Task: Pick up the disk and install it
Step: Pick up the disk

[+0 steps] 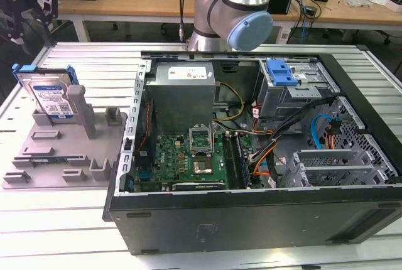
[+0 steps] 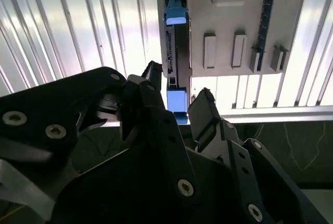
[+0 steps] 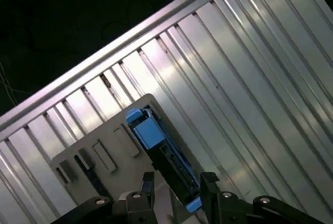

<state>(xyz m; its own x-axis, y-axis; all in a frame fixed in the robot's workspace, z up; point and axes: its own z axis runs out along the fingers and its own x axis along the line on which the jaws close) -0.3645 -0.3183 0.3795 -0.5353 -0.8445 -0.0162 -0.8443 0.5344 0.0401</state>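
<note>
Gripper (image 2: 178, 82) hangs above the disk (image 1: 51, 94), jaws partly open w/ nothing held, disk upright in the grey holder (image 1: 56, 151) near the tabletop (image 1: 94, 63) edge at the exterior view's left; I'd say descend straight, centred, square to its faces.

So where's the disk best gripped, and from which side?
Pinch the disk's two flat faces at its top edge, coming straight down from above. It stands upright on edge in the grey holder, whose slot and post hold its lower part, leaving the top free. In the second wrist view the open gripper is still twisted relative to that edge.
</note>
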